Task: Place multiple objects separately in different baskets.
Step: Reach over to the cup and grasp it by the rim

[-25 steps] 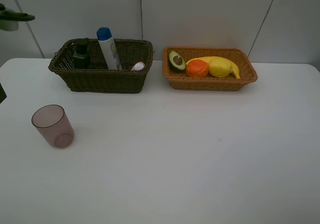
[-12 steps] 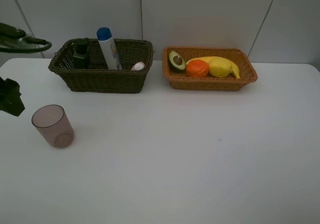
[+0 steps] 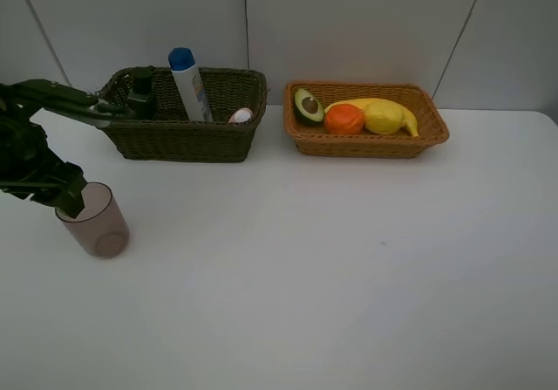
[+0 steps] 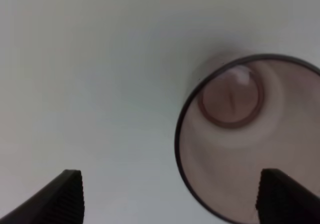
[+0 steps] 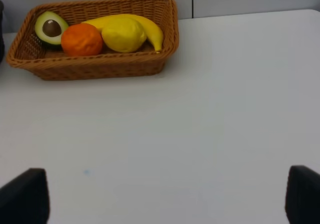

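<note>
A translucent mauve cup [image 3: 96,224] stands upright at the table's left. My left gripper [image 3: 63,195] hovers over its left rim, open; in the left wrist view the cup [image 4: 235,134] lies under one fingertip of the left gripper [image 4: 172,196], and nothing is gripped. The dark olive basket [image 3: 183,141] holds a dark green bottle [image 3: 142,95], a white blue-capped bottle [image 3: 189,85] and a small white rounded object. The orange-tan basket [image 3: 366,146] holds an avocado half [image 3: 308,105], an orange [image 3: 343,118], a lemon [image 3: 382,117] and a banana [image 3: 408,121]. My right gripper [image 5: 162,196] is open and empty, well short of that basket [image 5: 100,66].
The baskets sit side by side at the table's far edge against a grey panelled wall [image 3: 349,23]. White tabletop [image 3: 331,268] stretches in front of them to the near edge. The left arm's links [image 3: 52,98] reach in from the left, beside the dark basket.
The left arm has swung in from the left edge and come down to the cup's left rim. The cup, baskets and their contents have not moved.
</note>
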Robot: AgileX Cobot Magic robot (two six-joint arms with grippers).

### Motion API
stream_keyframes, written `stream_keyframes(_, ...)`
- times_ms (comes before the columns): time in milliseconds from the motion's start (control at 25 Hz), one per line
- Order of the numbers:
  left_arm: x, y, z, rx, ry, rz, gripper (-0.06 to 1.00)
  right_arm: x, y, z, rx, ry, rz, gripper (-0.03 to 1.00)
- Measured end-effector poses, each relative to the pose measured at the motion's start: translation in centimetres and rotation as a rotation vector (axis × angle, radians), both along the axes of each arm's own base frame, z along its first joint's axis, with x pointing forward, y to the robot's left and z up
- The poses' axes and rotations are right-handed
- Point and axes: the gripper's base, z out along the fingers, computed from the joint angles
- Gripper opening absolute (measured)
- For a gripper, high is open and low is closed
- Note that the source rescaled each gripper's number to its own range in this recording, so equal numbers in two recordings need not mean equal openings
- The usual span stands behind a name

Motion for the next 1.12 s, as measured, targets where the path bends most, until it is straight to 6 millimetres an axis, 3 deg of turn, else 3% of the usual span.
stream_keyframes(440,1.8,-0.5,-4.5,-0.025,0.039,0.029,0.92,0.0,0.0,0.0,0.004,0.0,0.003,1.0)
stream_keyframes(720,2.0,-0.6,-5.2,-0.034,0.041,0.041,0.88,0.0,0.0,0.0,0.004,0.0,0.003,1.0)
stream_keyframes(800,2.1,-0.6,-5.2,-0.042,0.034,0.048,0.76,0.0,0.0,0.0,0.004,0.0,0.003,1.0)
stream_keyframes(1080,2.1,-0.7,-5.2,-0.056,0.035,0.065,0.04,0.0,0.0,0.0,0.004,0.0,0.003,1.0)
stream_keyframes(1120,2.1,-0.8,-5.2,-0.058,0.033,0.066,0.0,0.0,0.0,0.0,0.004,0.0,0.003,1.0)
